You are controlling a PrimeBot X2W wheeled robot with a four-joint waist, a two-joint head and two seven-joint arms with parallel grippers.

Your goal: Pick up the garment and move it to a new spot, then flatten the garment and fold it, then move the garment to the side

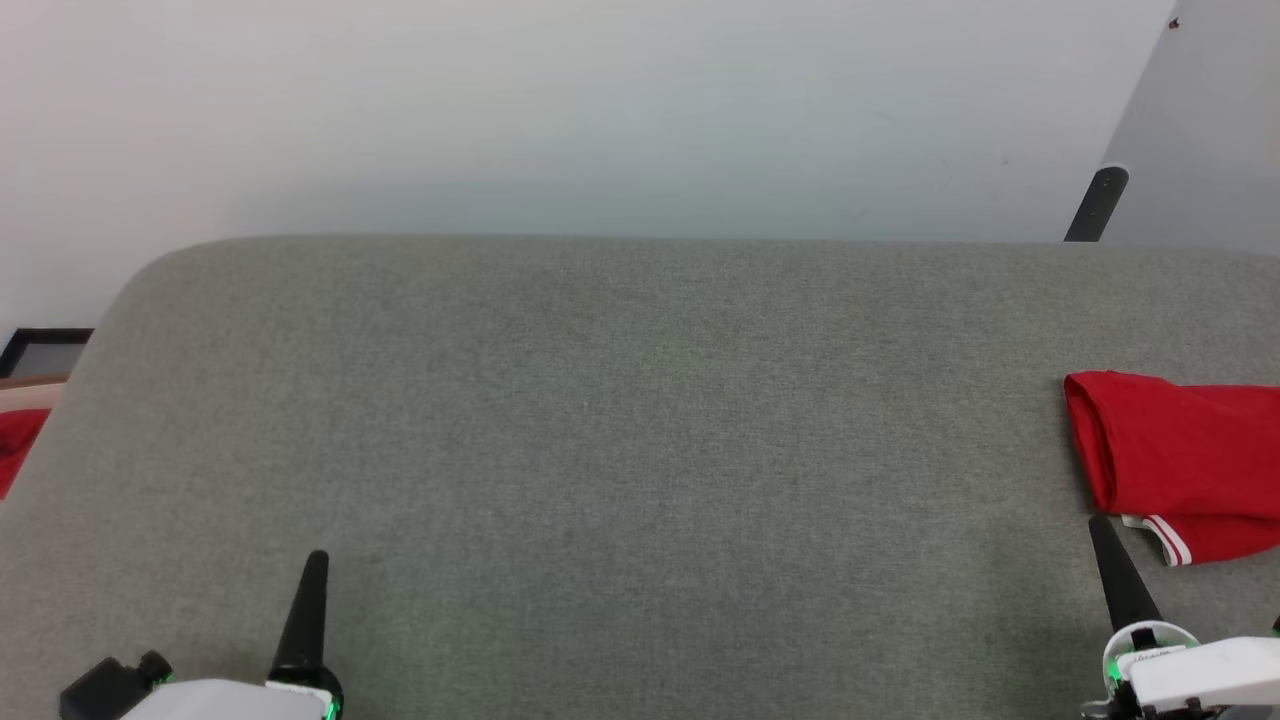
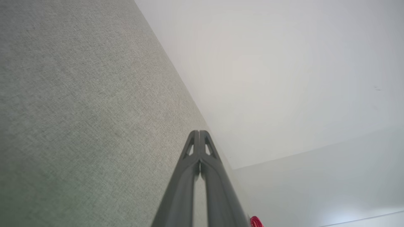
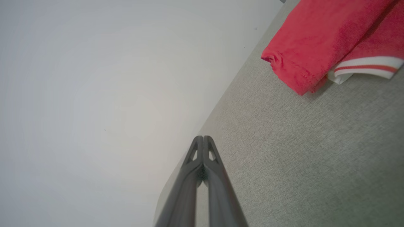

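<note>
The garment (image 1: 1180, 460) is a red shirt with white-and-red striped trim, lying folded at the right edge of the grey fabric surface (image 1: 640, 430); part of it runs out of frame. In the right wrist view the garment (image 3: 318, 41) lies at the upper right. My right gripper (image 1: 1102, 525) is shut and empty, its tip just below the shirt's near edge; its fingertips (image 3: 203, 137) are pressed together. My left gripper (image 1: 316, 557) is shut and empty at the lower left, far from the shirt, fingertips (image 2: 199, 131) together.
A pale wall rises behind the grey surface. A dark post (image 1: 1097, 205) stands at the back right. Something red (image 1: 15, 445) and a dark frame (image 1: 45, 350) show past the surface's left edge.
</note>
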